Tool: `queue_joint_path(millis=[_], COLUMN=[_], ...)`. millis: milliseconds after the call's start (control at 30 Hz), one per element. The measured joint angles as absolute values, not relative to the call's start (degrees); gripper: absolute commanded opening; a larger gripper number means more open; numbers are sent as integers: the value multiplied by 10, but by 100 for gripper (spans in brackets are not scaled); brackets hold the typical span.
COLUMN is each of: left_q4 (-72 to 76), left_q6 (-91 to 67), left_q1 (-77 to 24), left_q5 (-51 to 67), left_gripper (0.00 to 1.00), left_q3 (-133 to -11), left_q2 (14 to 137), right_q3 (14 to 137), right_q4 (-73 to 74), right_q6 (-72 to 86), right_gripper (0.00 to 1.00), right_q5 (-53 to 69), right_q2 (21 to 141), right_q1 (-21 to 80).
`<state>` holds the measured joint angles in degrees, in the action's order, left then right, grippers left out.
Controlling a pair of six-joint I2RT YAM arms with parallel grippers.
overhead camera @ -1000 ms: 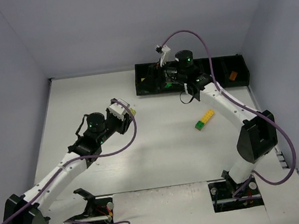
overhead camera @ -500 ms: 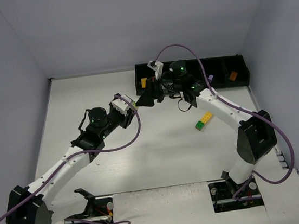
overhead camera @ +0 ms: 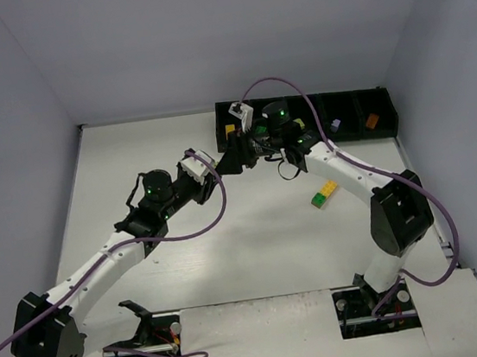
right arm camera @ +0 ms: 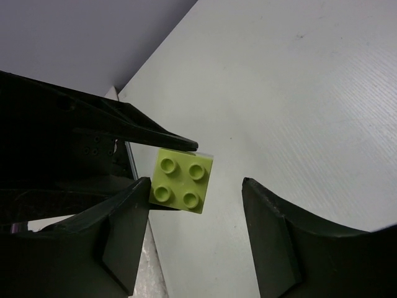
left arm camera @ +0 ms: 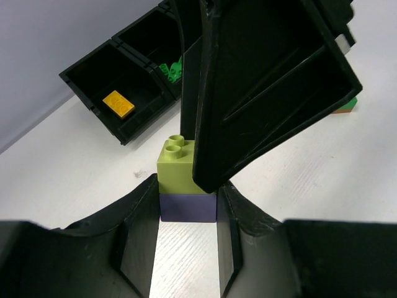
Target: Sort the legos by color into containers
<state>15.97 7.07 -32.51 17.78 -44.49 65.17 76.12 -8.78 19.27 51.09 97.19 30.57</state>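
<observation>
Both arms closed in since 1 s ago. Right gripper (overhead camera: 236, 154) swung off the left end of the tray (overhead camera: 351, 105) to just below it. Left gripper (overhead camera: 206, 167) came up & right to meet it. They now sit nose to nose in upper centre of top view, just below tray's left end.

Table (overhead camera: 131, 157): white, fills most of top view.

Tray: long, black, five compartments in a row at table's far edge, upper right of centre.

Left gripper: jaws closed on a two-brick stack, pinching the lower one, a purple brick (left arm camera: 188, 208), low centre of left wrist view, w/ a finger against each side. Lime brick (left arm camera: 175, 166) sits on top, studs up. Its right part is hidden behind one of right gripper's fingers (left arm camera: 267, 81), which fills upper right of that view.

Right gripper: jaws open, straddling lime brick. In right wrist view the brick is centre frame, four studs toward cam. It's just beside the left-hand finger (touching or not, can't tell) & well apart from the right-hand one.

Other bricks:
- Yellow-and-green stack (overhead camera: 326, 192) lies on table right of centre, apart from both grippers.
- Yellow brick (left arm camera: 118, 103) is in tray's end compartment, upper left of left wrist view.
- Green bricks (left arm camera: 170, 69) are further along; which compartment, can't tell.
- Lavender brick (overhead camera: 335, 123) & orange-brown brick (overhead camera: 371, 119) are in the two right-hand compartments in top view.
</observation>
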Motion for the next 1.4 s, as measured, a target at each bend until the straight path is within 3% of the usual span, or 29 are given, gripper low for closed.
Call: queue_joint_path(millis=[67, 133, 200, 267, 367, 533, 700, 800, 967, 1067, 1133, 1267, 1400], left_q4=[159, 159, 160, 160, 161, 160, 157, 157, 156, 156, 158, 156, 151], left_q6=[70, 71, 71, 73, 71, 72, 73, 74, 76, 79, 80, 84, 84], left_q1=[-325, -325, -325, -325, -326, -326, -326, -326, -326, -326, -326, -326, -326], left_q5=[179, 180, 178, 176, 178, 177, 175, 170, 164, 164, 165, 167, 166], left_gripper=[0, 0, 11, 31, 46, 54, 55, 51, 35, 31, 32, 44, 46], left_q3=[-445, -446, -446, -446, -447, -447, -447, -447, -447, -447, -447, -447, -447], left_q2=[655, 660, 662, 662, 663, 663, 663, 663, 663, 665, 668, 674, 683], right_q3=[762, 763, 765, 766, 767, 767, 767, 767, 767, 767, 767, 767, 767], right_q4=[-88, -88, -85, -82, -82, -81, -81, -81, -81, -82, -82, -79, -79], right_q6=[194, 193, 192, 198, 192, 188, 186, 184, 184, 183, 182, 180, 180], right_gripper=[49, 31, 15, 8, 2, 1, 1, 0, 0, 0, 0, 0, 0], right_q5=[515, 517, 514, 511, 513, 513, 513, 513, 513, 512, 511, 509, 509], right_q2=[974, 974, 974, 974, 974, 974, 974, 974, 974, 974, 974, 974, 974], right_q1=[307, 309, 309, 309, 309, 309, 309, 309, 309, 309, 309, 309, 309])
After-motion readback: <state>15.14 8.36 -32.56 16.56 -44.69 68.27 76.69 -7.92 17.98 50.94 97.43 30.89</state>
